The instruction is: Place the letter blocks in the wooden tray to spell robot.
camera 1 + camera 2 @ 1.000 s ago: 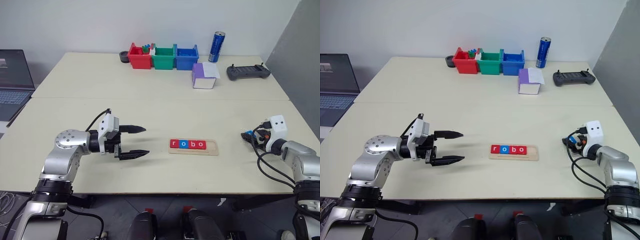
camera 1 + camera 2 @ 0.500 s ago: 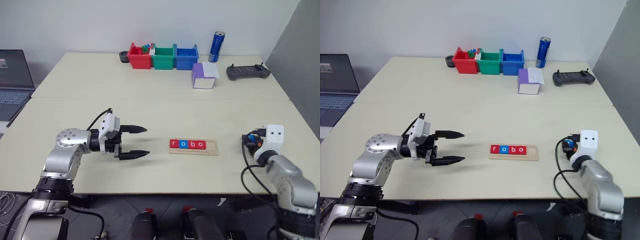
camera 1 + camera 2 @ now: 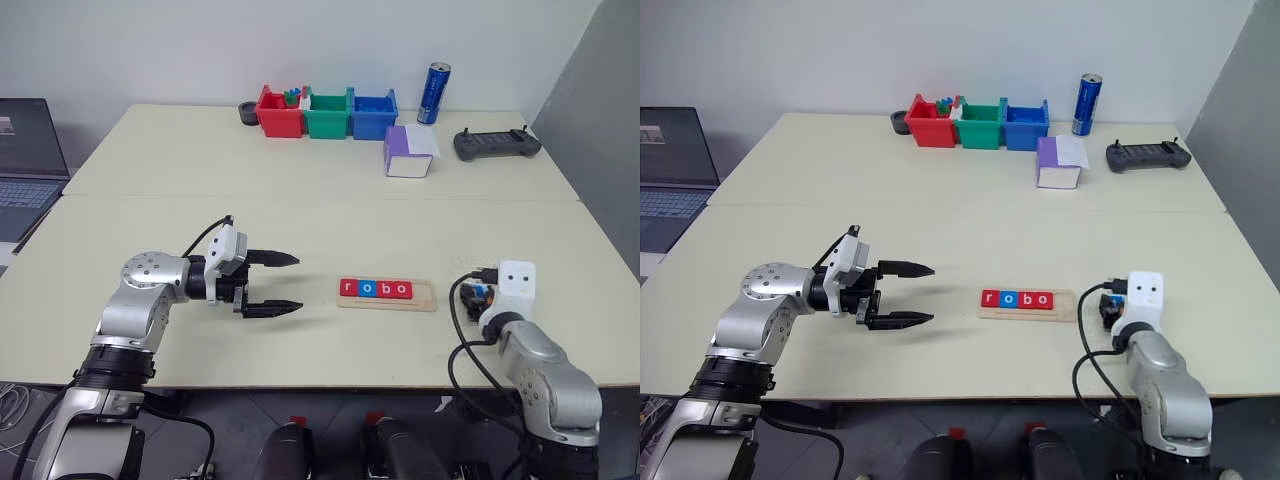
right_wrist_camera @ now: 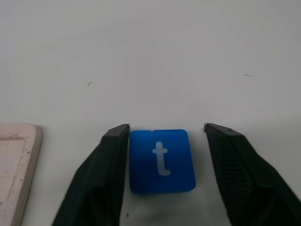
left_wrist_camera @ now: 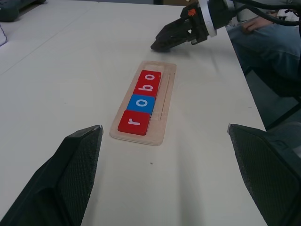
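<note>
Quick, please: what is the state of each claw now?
Left claw: open, empty.
Right claw: open around the blue t block, not clamped.

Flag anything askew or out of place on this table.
Nothing stands out. The wooden tray holds r, o, b, o squarely, and the blue t block lies flat on the table between the right gripper's open fingers.

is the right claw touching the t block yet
Partly: in the right wrist view one finger sits against the blue t block; the other finger stands off with a plain gap.
</note>
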Robot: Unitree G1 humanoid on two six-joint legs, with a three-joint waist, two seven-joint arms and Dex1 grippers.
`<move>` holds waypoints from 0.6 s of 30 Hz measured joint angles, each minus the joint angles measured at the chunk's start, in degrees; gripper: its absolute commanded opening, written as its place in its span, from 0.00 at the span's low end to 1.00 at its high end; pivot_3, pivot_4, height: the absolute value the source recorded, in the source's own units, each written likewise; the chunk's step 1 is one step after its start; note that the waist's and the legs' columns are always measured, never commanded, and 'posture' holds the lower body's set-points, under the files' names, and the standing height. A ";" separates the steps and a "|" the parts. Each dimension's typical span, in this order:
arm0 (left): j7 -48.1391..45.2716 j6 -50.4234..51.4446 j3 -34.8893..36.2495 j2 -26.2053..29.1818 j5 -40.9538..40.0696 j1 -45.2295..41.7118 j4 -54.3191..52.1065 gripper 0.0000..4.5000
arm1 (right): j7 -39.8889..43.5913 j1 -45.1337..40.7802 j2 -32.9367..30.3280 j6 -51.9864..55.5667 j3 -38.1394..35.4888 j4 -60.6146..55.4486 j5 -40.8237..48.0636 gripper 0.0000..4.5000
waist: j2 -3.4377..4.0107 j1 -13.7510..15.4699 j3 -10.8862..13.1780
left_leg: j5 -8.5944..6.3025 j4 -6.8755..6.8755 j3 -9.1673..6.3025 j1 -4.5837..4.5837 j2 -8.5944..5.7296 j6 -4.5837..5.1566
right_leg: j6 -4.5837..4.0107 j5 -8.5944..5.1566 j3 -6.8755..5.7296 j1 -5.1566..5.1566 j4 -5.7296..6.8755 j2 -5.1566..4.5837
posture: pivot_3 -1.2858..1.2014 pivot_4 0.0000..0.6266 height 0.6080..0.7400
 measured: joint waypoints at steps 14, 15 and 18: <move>-0.07 -1.20 -0.03 -0.25 1.11 -0.11 0.87 1.00 | 61.67 -5.23 -44.71 -22.22 5.00 25.59 8.88 1.00 | -0.07 0.41 0.06 | -0.19 0.03 -0.04 -0.04 -0.02 0.32 | 0.01 -0.01 -0.05 0.09 -0.21 0.08 | 0.52 0.24 1.00; -0.09 -1.27 0.00 -0.18 1.19 -0.07 0.91 1.00 | 64.94 -6.22 -45.29 -25.64 6.33 29.06 8.34 1.00 | -0.07 0.31 0.06 | -0.19 0.04 -0.03 -0.02 -0.01 0.32 | 0.01 -0.01 -0.03 0.09 -0.19 0.07 | 0.52 0.24 1.00; -0.14 -1.91 -0.06 0.01 1.40 -0.09 0.84 1.00 | 71.62 -14.93 -44.99 -37.04 12.57 43.68 3.47 1.00 | -0.06 -0.76 0.10 | -0.17 0.08 0.10 0.06 0.01 0.31 | 0.11 0.05 0.09 0.05 -0.05 0.08 | 0.52 0.24 1.00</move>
